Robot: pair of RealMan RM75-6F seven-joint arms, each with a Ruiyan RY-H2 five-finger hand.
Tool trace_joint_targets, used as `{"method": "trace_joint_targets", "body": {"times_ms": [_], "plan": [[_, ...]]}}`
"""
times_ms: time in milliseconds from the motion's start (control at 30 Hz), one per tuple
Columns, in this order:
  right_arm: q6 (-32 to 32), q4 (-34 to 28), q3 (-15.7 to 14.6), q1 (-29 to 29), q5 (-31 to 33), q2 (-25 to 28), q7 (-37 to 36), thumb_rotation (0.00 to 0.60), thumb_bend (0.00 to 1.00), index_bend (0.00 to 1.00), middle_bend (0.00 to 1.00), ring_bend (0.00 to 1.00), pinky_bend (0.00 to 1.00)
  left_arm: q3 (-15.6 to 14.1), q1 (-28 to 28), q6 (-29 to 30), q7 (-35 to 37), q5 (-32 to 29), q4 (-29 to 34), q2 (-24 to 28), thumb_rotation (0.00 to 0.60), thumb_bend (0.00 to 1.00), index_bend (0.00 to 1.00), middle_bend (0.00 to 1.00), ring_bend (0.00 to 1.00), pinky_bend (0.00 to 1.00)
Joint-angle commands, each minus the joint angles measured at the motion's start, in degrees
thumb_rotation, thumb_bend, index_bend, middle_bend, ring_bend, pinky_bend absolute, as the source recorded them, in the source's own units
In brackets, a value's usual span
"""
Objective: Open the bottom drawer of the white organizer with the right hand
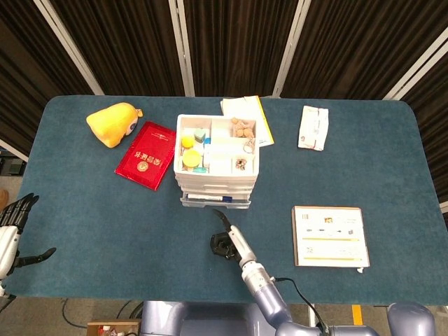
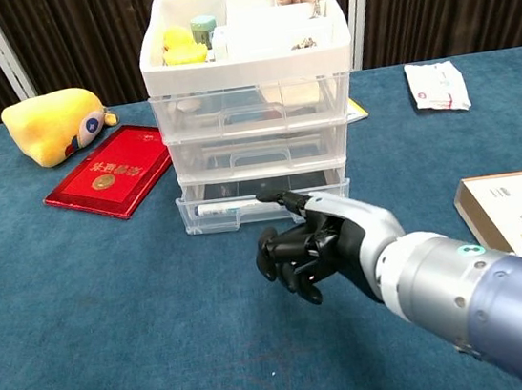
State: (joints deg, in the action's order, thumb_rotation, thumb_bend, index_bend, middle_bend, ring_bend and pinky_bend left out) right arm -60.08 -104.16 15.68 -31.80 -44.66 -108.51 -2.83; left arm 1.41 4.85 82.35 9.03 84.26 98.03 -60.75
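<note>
The white organizer (image 1: pixel 217 162) (image 2: pixel 253 109) stands mid-table with three clear drawers and an open top tray of small items. Its bottom drawer (image 1: pixel 215 201) (image 2: pixel 263 206) sticks out a little past the two above and has a pen-like item inside. My right hand (image 1: pixel 225 243) (image 2: pixel 308 246) hovers in front of the drawer, apart from it, fingers curled in on nothing, one digit pointing toward the drawer front. My left hand (image 1: pixel 12 227) is at the table's left edge, fingers spread and holding nothing.
A yellow plush toy (image 1: pixel 114 123) (image 2: pixel 52 124) and a red booklet (image 1: pixel 146 155) (image 2: pixel 107 172) lie left of the organizer. A white packet (image 1: pixel 313 127) (image 2: pixel 437 85) is at the back right. A printed cardboard box lies front right.
</note>
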Motion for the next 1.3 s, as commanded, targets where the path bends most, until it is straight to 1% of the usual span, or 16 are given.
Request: {"method": "trace_joint_targets", "body": {"times_ms": [33, 167, 267, 367, 500, 667, 900, 1167, 1300], "plan": [[-3.9, -3.8, -1.4, -1.8, 1.1, 3.7, 11.0, 0.600, 0.77, 0.04, 0.74, 0.74, 0.82, 0.1, -0.1, 0.7, -0.8, 0.5, -0.3, -0.2, 0.600, 0.05, 0.00, 0.00, 0.00, 0.00], [-5.1, -4.4, 0.3, -4.2, 6.9, 6.2, 18.2, 0.600, 0.77, 0.04, 0.74, 0.74, 0.82, 0.0, -0.3, 1.4, -1.7, 1.1, -0.7, -0.6, 0.600, 0.06, 0.00, 0.00, 0.00, 0.00], [-5.1, -3.8, 1.5, -5.9, 11.6, 7.7, 22.1, 0.600, 0.77, 0.04, 0.74, 0.74, 0.82, 0.1, -0.3, 1.5, -1.9, 1.1, -0.8, -0.7, 0.600, 0.05, 0.00, 0.00, 0.00, 0.00], [-4.8, -2.5, 2.2, -7.5, 15.1, 9.0, 24.8, 0.600, 0.77, 0.04, 0.74, 0.74, 0.82, 0.1, -0.3, 1.5, -2.0, 1.1, -0.9, -0.8, 0.600, 0.05, 0.00, 0.00, 0.00, 0.00], [-4.0, -0.6, 3.3, -8.6, 18.3, 9.7, 25.6, 0.600, 0.77, 0.04, 0.74, 0.74, 0.82, 0.2, -0.3, 1.3, -1.9, 0.9, -0.9, -0.7, 0.600, 0.06, 0.00, 0.00, 0.00, 0.00], [-3.1, 1.0, 3.8, -9.2, 19.1, 10.1, 25.1, 0.600, 0.77, 0.04, 0.74, 0.74, 0.82, 0.1, -0.2, 1.1, -1.8, 0.8, -0.8, -0.7, 0.600, 0.05, 0.00, 0.00, 0.00, 0.00], [-1.7, 2.0, 2.9, -9.8, 20.2, 9.7, 24.6, 0.600, 0.77, 0.04, 0.74, 0.74, 0.82, 0.2, -0.1, 0.8, -1.9, 0.5, -0.7, -0.7, 0.600, 0.05, 0.00, 0.00, 0.00, 0.00], [-2.2, 0.2, 2.9, -10.0, 18.3, 9.2, 23.1, 0.600, 0.77, 0.04, 0.74, 0.74, 0.82, 0.2, -0.2, 0.7, -1.8, 0.5, -0.6, -0.6, 0.600, 0.05, 0.00, 0.00, 0.00, 0.00], [-2.5, 0.2, 3.2, -10.6, 19.2, 8.9, 23.3, 0.600, 0.77, 0.05, 0.74, 0.74, 0.82, 0.2, -0.2, 0.7, -1.6, 0.4, -0.6, -0.6, 0.600, 0.05, 0.00, 0.00, 0.00, 0.00]]}}
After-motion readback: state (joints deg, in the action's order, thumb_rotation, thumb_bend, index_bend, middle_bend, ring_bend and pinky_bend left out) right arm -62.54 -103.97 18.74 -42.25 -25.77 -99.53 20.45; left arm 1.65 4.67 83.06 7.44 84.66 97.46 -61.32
